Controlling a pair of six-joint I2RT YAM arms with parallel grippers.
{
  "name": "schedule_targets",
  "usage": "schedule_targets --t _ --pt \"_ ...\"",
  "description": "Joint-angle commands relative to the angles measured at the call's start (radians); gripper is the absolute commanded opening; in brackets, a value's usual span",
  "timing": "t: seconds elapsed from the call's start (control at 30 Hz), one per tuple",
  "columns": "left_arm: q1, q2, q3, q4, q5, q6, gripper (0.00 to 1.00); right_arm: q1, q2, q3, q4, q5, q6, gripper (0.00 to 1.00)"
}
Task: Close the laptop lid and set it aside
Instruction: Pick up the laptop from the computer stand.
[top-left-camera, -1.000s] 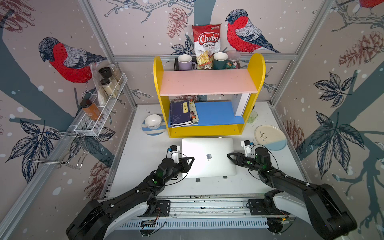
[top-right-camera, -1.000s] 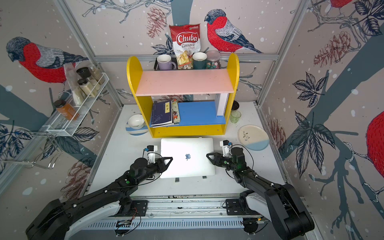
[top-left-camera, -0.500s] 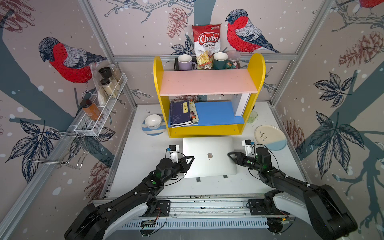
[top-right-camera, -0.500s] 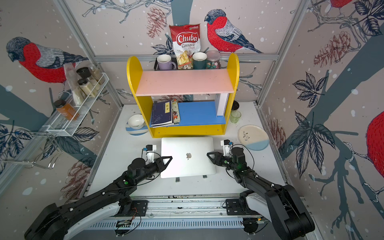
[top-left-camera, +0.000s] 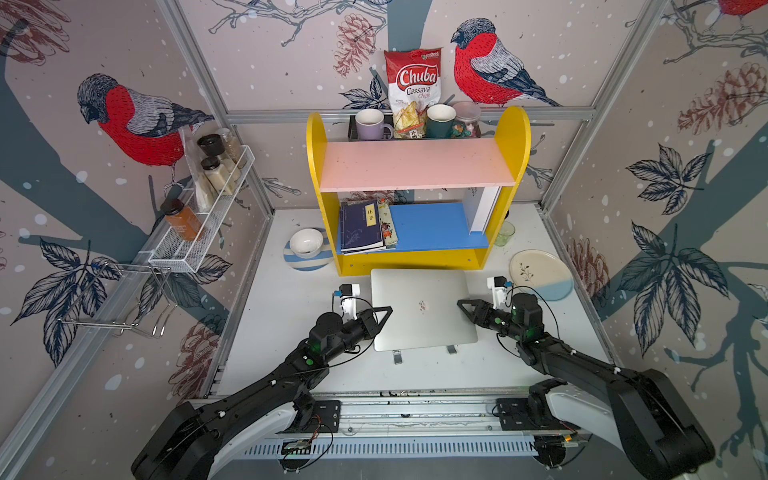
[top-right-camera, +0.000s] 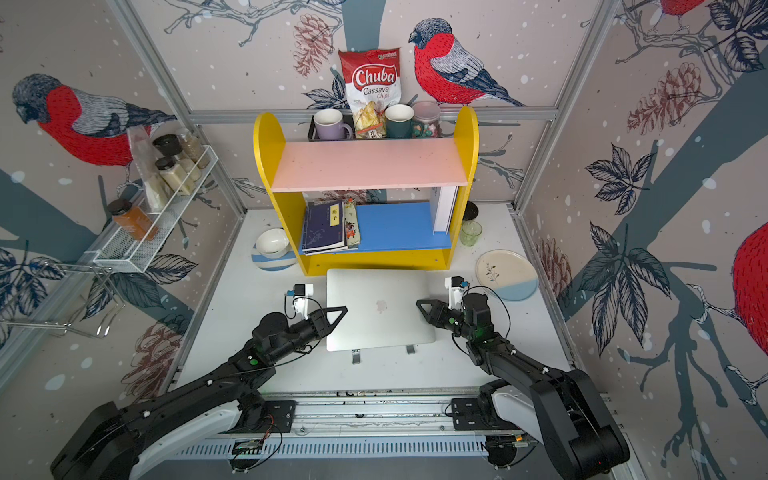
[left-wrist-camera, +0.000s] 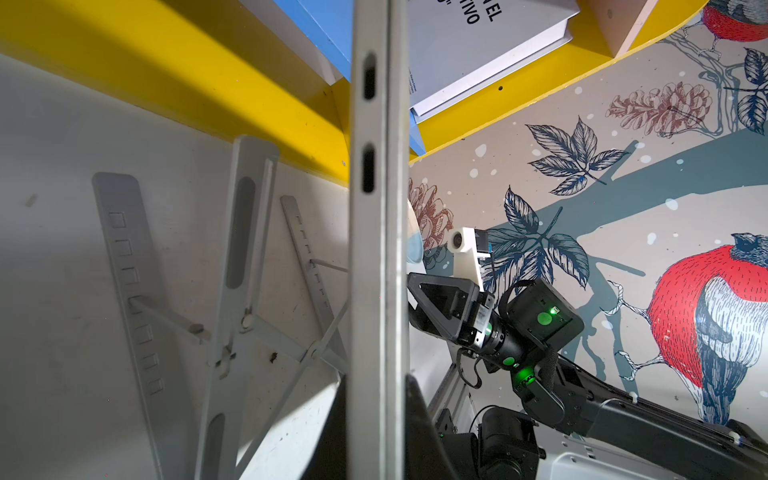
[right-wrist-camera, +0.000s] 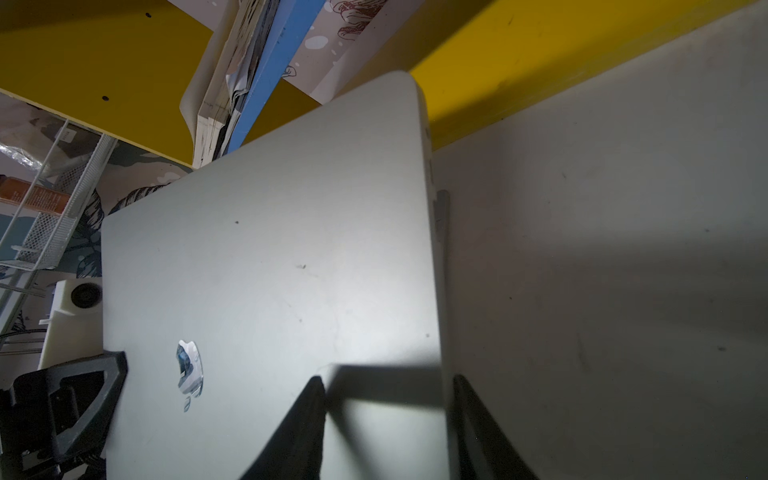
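L claw (top-left-camera: 386, 312): clenched on laptop (top-left-camera: 419, 286), at its left side edge, approx. mid-length. Wrist view: both dark fingers (left-wrist-camera: 417, 432) pressed to the thin silver edge, one per face, no gap seen.

R claw (top-left-camera: 460, 303): released, jaws apart, astride laptop's right side edge. Wrist view: one finger (right-wrist-camera: 291, 436) over the top face, casting a shadow on it; the other just outside the edge. Contact: can't tell.

Laptop lid (top-right-camera: 374, 286): shut flat on the base, apple logo (top-right-camera: 380, 306) facing up, seam closed along the side w/ the ports.

Folding metal stand (left-wrist-camera: 245, 270): X-shaped, on table (top-left-camera: 291, 316) under laptop. Both top views: two feet poke out past laptop's near edge. Whether laptop rests on it or is lifted off, can't tell.

Position: laptop at table centre, between both arms, far edge just short of the yellow shelf unit (top-left-camera: 328, 216) at table's far edge.

Plate (top-left-camera: 540, 274): near table's right edge, just beyond R arm's wrist. White bowl (top-left-camera: 306, 243): on a striped dish, far-left, beside shelf unit.
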Motion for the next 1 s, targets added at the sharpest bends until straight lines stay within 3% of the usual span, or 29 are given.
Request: schedule_targets --t 0.0,0.43,0.7,0.97 --pt "-0.003 0.013 0.014 0.008 0.091 0.051 0.0 0.033 -0.006 0.013 0.059 -0.277 0.035 0.45" --pt "0.027 -0.133 0.006 -0.058 0.028 -0.001 0.0 0.02 -0.098 0.039 -0.081 -0.254 0.011 0.66" --pt "0.075 -0.153 -0.02 0.011 0.033 -0.088 0.0 0.016 -0.121 0.042 -0.088 -0.268 0.033 0.75" --pt "0.104 -0.178 -0.014 0.053 0.038 -0.149 0.0 0.012 -0.219 0.093 -0.196 -0.291 0.042 0.76"
